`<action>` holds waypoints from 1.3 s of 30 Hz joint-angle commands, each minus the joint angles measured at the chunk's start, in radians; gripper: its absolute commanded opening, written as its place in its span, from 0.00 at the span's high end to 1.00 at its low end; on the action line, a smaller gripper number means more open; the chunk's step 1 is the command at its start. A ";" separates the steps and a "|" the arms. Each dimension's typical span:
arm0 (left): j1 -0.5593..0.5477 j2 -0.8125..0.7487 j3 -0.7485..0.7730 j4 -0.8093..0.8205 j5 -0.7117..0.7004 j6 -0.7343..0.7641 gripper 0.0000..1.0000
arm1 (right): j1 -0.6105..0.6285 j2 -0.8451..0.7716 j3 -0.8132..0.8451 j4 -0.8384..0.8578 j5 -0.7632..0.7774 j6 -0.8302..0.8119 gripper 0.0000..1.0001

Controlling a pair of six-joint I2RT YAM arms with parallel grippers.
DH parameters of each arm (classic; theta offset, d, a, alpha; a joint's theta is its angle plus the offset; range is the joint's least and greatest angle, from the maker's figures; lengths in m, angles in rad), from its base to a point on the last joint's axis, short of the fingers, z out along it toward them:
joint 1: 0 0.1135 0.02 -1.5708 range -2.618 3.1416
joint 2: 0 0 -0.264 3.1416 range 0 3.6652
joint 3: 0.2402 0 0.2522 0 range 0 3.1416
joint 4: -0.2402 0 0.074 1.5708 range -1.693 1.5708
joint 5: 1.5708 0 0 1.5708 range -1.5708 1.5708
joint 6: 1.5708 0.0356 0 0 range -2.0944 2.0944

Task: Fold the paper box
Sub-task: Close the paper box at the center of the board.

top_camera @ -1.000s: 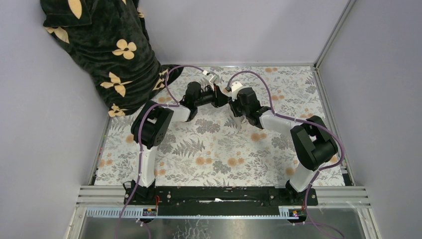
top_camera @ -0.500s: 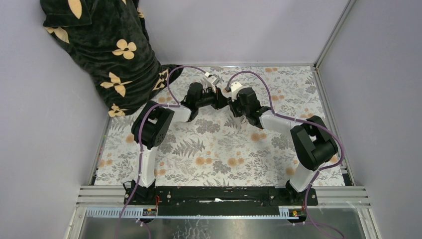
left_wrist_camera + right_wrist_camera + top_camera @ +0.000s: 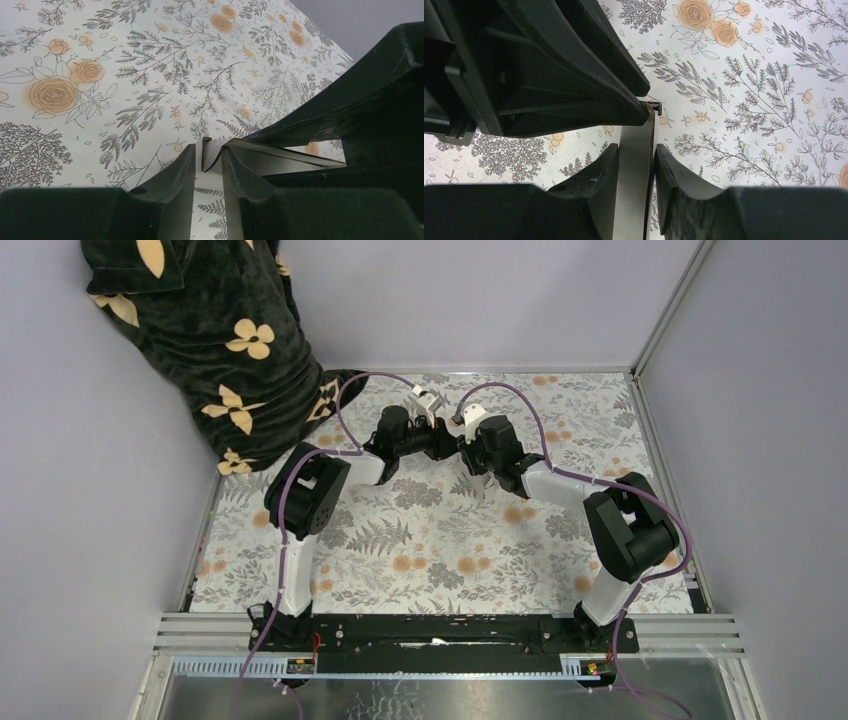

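The paper box [image 3: 474,483] is white thin cardboard, held above the floral cloth at the back middle where both arms meet. In the left wrist view my left gripper [image 3: 208,150] is slightly open around a bent flap edge of the paper box [image 3: 260,159], with the flap curled against the right finger. From the right wrist view, my right gripper [image 3: 636,146] is shut on a flat white panel of the paper box [image 3: 636,127]. The left gripper's dark body sits right above it. Seen from above, the left gripper [image 3: 452,444] and right gripper [image 3: 468,468] nearly touch and hide most of the box.
A dark blanket with pale flowers [image 3: 200,340] lies at the back left corner. Grey walls close the table on three sides, with an aluminium rail [image 3: 660,470] along the right edge. The floral tablecloth [image 3: 400,550] covers the table.
Both arms stay locked together at the back middle; only a very slight shift of the left wrist shows.
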 commanded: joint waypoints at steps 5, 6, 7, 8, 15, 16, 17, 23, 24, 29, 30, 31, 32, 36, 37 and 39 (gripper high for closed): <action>-0.007 -0.030 0.015 0.007 -0.025 0.035 0.67 | 0.000 0.014 0.011 -0.049 -0.040 0.003 0.83; -0.006 -0.031 0.017 0.007 -0.022 0.033 0.67 | -0.001 0.013 0.010 -0.048 -0.043 0.003 0.83; -0.006 -0.032 0.019 0.011 -0.021 0.032 0.66 | -0.001 0.014 0.010 -0.048 -0.043 0.003 0.83; -0.007 -0.032 0.019 0.013 -0.021 0.030 0.66 | 0.000 0.016 0.010 -0.047 -0.044 0.004 0.83; -0.007 -0.036 0.031 0.018 -0.011 0.032 0.70 | -0.001 0.017 0.009 -0.044 -0.048 0.005 0.83; -0.005 -0.037 0.033 0.018 -0.010 0.034 0.74 | -0.001 0.018 0.009 -0.042 -0.049 0.006 0.83; -0.005 -0.038 0.034 0.017 -0.010 0.035 0.76 | -0.001 0.020 0.011 -0.045 -0.051 0.006 0.83; -0.005 -0.040 0.038 0.009 -0.016 0.046 0.80 | -0.001 0.020 0.009 -0.045 -0.056 0.003 0.83; -0.005 -0.042 0.041 0.007 -0.017 0.049 0.78 | 0.001 0.021 0.009 -0.045 -0.057 0.003 0.83; -0.005 -0.045 0.043 0.000 -0.024 0.056 0.71 | 0.000 0.023 0.009 -0.043 -0.058 0.004 0.83; -0.005 -0.046 0.044 -0.001 -0.025 0.057 0.69 | 0.000 0.025 0.009 -0.044 -0.059 0.005 0.83; -0.005 -0.047 0.044 -0.001 -0.025 0.059 0.69 | -0.001 0.026 0.011 -0.047 -0.061 0.005 0.83; -0.005 -0.048 0.045 -0.002 -0.025 0.060 0.69 | -0.001 0.026 0.012 -0.047 -0.062 0.005 0.83; -0.005 -0.052 0.048 -0.005 -0.025 0.064 0.69 | 0.001 0.029 0.012 -0.045 -0.064 0.005 0.83; -0.005 -0.053 0.048 -0.006 -0.024 0.064 0.69 | 0.000 0.029 0.012 -0.045 -0.065 0.006 0.83; -0.005 -0.056 0.047 -0.004 -0.027 0.065 0.69 | 0.000 0.031 0.015 -0.046 -0.067 0.006 0.83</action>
